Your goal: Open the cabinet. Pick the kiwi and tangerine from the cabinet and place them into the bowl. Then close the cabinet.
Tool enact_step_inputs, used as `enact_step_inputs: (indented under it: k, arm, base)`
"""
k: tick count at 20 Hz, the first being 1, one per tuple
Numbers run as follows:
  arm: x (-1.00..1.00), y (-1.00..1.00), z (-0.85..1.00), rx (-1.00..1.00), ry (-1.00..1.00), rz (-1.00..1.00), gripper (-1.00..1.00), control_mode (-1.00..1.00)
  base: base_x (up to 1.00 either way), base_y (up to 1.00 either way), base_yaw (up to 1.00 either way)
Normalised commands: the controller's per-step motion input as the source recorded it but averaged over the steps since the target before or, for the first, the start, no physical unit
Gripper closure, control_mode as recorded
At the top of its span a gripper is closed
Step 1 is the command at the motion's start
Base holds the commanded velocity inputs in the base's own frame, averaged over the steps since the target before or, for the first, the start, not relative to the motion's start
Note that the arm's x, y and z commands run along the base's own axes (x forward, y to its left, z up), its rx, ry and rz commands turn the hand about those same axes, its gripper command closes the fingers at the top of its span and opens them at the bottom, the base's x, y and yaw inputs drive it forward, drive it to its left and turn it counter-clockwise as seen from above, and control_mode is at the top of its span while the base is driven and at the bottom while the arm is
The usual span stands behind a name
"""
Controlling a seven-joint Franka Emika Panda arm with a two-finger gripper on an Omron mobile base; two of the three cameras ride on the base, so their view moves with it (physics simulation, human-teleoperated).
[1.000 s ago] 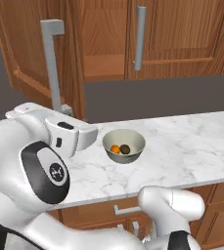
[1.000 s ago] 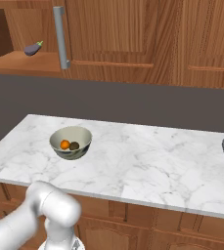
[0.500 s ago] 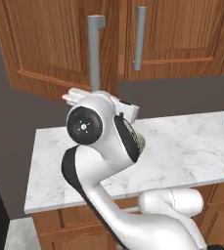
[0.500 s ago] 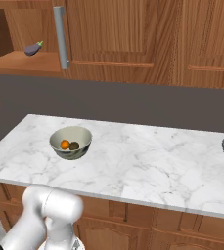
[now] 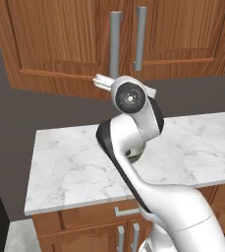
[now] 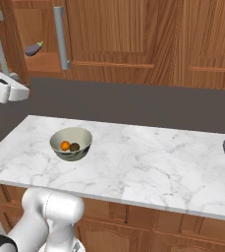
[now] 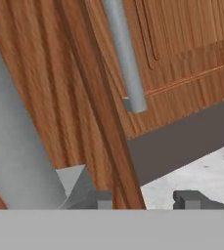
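Cabinet (image 6: 133,34) closing is the step in hand, I judge: its left door (image 5: 60,44) hangs nearly shut, a slim gap showing the eggplant (image 6: 34,47) inside. The tool (image 7: 147,197), fingers spread apart, sits at that door's lower edge beside the handle (image 5: 115,44) (a glancing push could slip off). On the tabletop (image 6: 148,157), the bowl (image 6: 71,143) holds tangerine (image 6: 65,145) and kiwi (image 6: 74,146).

Setting: rendered domestic kitchen. We list as evidence: reddish-brown panelled wall cabinet (image 6: 119,39) with long grey bar handles (image 5: 139,37); white marble tabletop (image 6: 148,162); lower cabinets (image 5: 84,226) with short grey handles beneath it; dark grey backsplash wall; bowl (image 6: 71,143) holding fruit; eggplant (image 6: 33,48) on the cabinet's shelf.
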Motion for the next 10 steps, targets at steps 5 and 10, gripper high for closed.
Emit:
enact_step_inputs:
  k: [5,10]
  arm:
    - [0.96,-0.01,0.00,0.02,0.00,0.00,-1.00,-1.00]
    - [0.98,0.00,0.00,0.00,0.00,0.00,-1.00,-1.00]
  base:
    - [0.00,0.00,0.00]
    - [0.00,0.00,0.00]
